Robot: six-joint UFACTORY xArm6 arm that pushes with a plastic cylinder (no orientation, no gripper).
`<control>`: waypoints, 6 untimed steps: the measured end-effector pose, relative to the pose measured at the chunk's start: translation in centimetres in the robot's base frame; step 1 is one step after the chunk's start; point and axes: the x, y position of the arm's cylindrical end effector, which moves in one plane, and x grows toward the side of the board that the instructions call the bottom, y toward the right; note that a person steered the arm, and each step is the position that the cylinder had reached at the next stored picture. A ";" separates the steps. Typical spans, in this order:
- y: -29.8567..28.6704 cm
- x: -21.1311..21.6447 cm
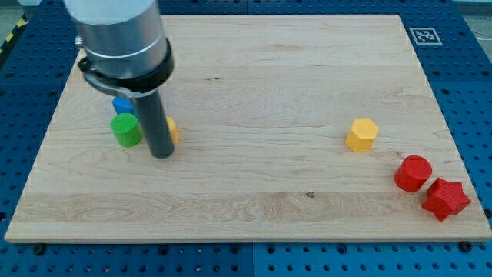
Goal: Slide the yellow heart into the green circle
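Wooden board (246,69) on blue pegboard table (469,92); fiducial tag (423,35) at board's corner, view's top right. Landmark = green circle (125,129), sitting near board's edge at view's left. Arm's grey housing (123,38) comes down from view's top, above the green circle, w/ dark rod (156,123) running down from it. No jaws on this rig, so nothing to report as spread or pinching; just the rod. My tip (162,155) is on the board just to view's right of the green circle and slightly toward view's bottom; can't tell if rod touches the circle, looks like a thin gap. Yellow block (173,131), presumably the heart, is mostly hidden behind the rod: only a sliver shows at rod's right side, so shape not confirmable. It lies to view's right of the green circle w/ the rod between them. Blue block (121,104) just above the green circle toward view's top, partly covered by the housing, shape unclear. Well apart to view's right of the green circle: yellow hexagon (361,135), then red cylinder (413,172) and red star (445,198) side by side near board's corner, view's bottom right.
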 end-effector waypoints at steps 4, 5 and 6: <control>8.2 -0.1; 7.0 -1.4; 3.9 -1.8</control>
